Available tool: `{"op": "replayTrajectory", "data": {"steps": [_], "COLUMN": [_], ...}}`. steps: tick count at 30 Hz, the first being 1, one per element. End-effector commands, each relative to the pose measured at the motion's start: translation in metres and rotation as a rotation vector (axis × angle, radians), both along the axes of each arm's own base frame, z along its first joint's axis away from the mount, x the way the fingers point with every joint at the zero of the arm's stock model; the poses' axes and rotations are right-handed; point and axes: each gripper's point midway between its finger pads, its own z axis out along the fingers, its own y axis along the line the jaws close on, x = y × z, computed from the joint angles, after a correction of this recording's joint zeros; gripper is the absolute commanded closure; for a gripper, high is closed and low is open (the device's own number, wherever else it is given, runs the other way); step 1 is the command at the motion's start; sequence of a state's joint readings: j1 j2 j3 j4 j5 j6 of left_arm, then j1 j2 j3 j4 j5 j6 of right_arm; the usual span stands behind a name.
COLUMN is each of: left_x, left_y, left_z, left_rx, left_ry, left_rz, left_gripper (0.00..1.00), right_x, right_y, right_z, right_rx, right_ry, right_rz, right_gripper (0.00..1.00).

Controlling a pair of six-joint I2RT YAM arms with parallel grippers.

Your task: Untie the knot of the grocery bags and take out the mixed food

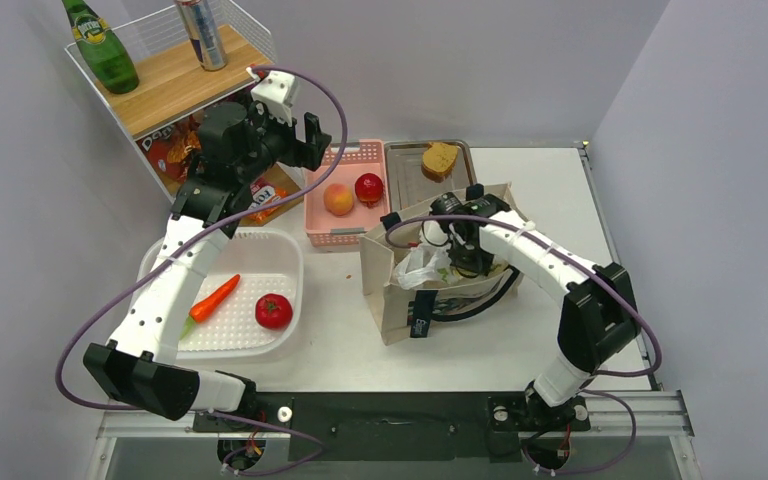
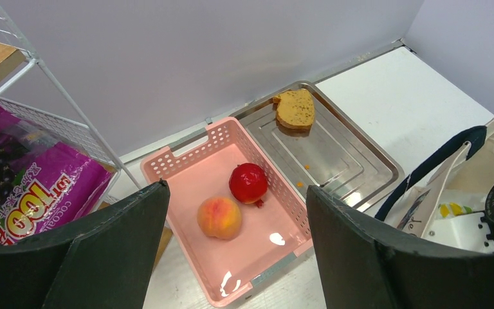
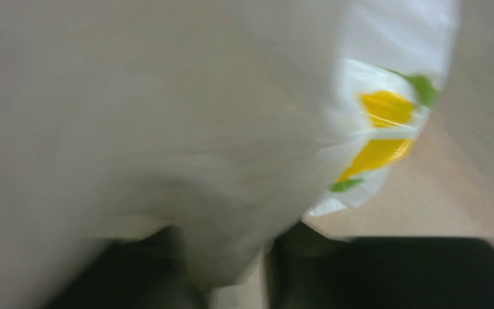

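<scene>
The cream canvas tote (image 1: 396, 300) with navy handles stands open at centre right. My right gripper (image 1: 472, 256) reaches down inside it. In the blurred right wrist view its fingers (image 3: 161, 270) are opening at the thin whitish plastic bag (image 3: 186, 141) with green and yellow-orange prints, which also shows in the top view (image 1: 422, 266). My left gripper (image 1: 305, 140) is open and empty, held high above the pink basket (image 2: 167, 161). The basket holds a peach (image 2: 219, 217) and a red round fruit (image 2: 248, 183). A carrot (image 1: 213, 298) and a tomato (image 1: 273, 311) lie in the white tub (image 1: 290, 260). A silver can (image 1: 201, 32) stands on the shelf.
A wire shelf (image 1: 175, 85) at the back left holds a green bottle (image 1: 100, 45), red-orange crisp packets (image 1: 170, 150) and a purple packet (image 2: 26, 187). A metal tray (image 1: 460, 150) with a slice of bread (image 1: 440, 160) lies behind the tote.
</scene>
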State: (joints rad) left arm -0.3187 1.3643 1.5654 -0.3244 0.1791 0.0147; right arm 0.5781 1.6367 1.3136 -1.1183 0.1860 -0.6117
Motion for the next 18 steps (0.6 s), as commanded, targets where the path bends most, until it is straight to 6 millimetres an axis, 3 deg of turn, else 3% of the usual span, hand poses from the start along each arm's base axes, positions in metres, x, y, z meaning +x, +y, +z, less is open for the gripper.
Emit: {"op": "replayTrajectory", "data": {"steps": [1,4,6,14,18], "left_x": [-0.006,-0.006,-0.006,-0.005,-0.006], "left_y": [0.005,0.005,0.004,0.003,0.003], "left_z": [0.027,0.028,0.029,0.028,0.026], "left_rx": [-0.028,-0.025,-0.023,-0.017,-0.013], "left_ry": [-0.073,-0.076,-0.078,-0.074,-0.067], "left_rz": [0.010,0.007,0.005,-0.004,-0.007], "left_gripper": [0.24,0.24,0.24,0.24,0.24], "right_x": [0.020,0.025,0.025,0.031,0.008], "right_y": [-0.001,0.020,0.024,0.001,0.025], "right_z": [0.050,0.099,0.120,0.170,0.213], "right_rx": [0.070,0.288,0.355,0.535,0.793], "right_ry": [-0.152,-0.225,-0.268,-0.346,-0.265], "right_rz": [-0.108,-0.123,-0.121,-0.209,-0.140], "right_gripper": [0.63,0.36,0.28,0.22,0.21]}}
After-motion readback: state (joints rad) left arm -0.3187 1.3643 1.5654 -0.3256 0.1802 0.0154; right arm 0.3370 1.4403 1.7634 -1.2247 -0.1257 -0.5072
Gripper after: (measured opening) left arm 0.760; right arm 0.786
